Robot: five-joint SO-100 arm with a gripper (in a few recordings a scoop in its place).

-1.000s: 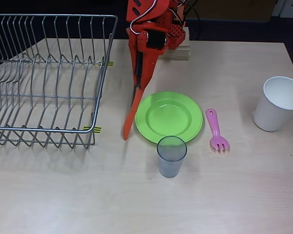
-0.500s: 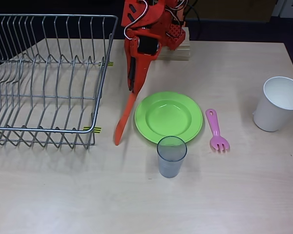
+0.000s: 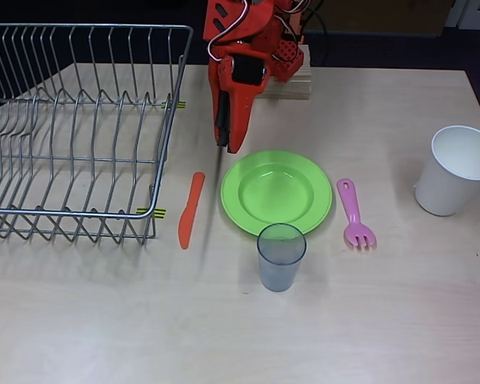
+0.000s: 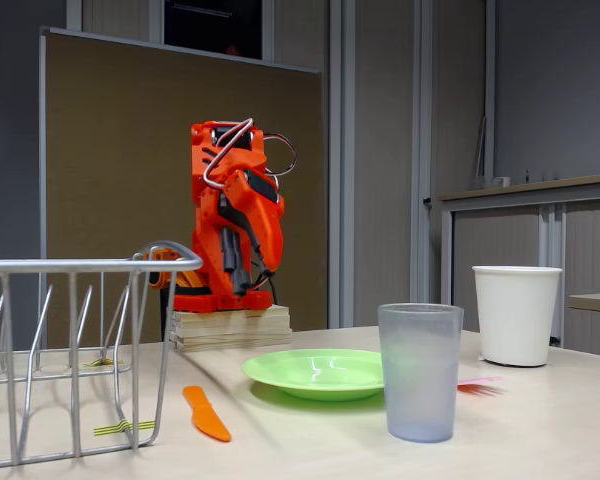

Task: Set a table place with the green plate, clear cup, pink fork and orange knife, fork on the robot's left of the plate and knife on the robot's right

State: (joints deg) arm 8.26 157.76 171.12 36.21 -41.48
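The orange knife (image 3: pixel 191 210) lies lengthwise beside the green plate (image 3: pixel 277 192), below the tool (image 3: pixel 225 144), which is slightly open.

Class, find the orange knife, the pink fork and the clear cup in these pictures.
orange knife (image 3: pixel 190 210), overhead view, mid-blade.
pink fork (image 3: pixel 353 210), overhead view, handle.
clear cup (image 4: pixel 419 372), fixed view, side wall.

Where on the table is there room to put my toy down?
Bare tabletop runs along the near edge, below the rack and cup. There is also a free patch between the fork and the white cup. It is crowded around the plate, with the knife and gripper close by.
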